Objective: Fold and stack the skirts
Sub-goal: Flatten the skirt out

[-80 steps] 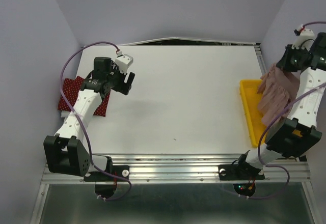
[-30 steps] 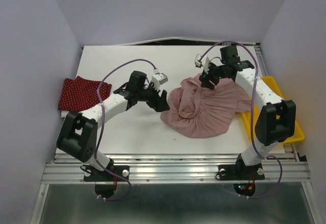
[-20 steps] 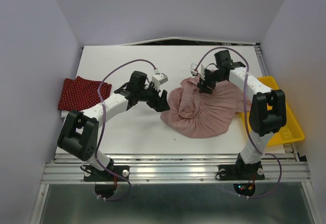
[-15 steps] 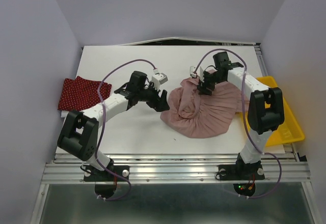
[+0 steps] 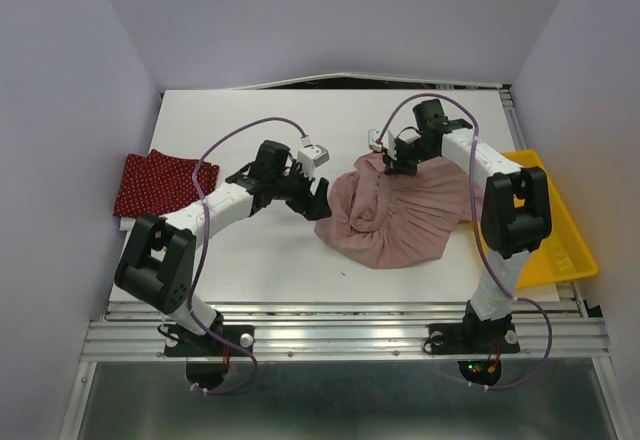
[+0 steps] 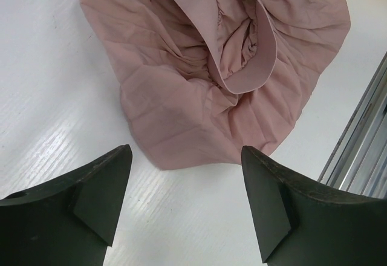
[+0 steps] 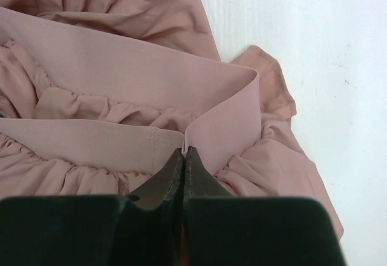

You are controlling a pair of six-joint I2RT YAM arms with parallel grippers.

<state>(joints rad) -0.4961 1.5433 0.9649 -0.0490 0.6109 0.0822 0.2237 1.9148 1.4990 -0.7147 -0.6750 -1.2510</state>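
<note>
You see one plain dusty pink skirt [image 5: 395, 218] on the white table [image 5: 300, 120], and one dark red skirt [image 5: 160, 182] with tiny white dots. The tray [image 5: 570, 247] is yellow, the arms [image 5: 215, 203] white and black.

No legible text, label, brand, number or sign appears in any of the three views; all visible surfaces carry no readable marking.
</note>
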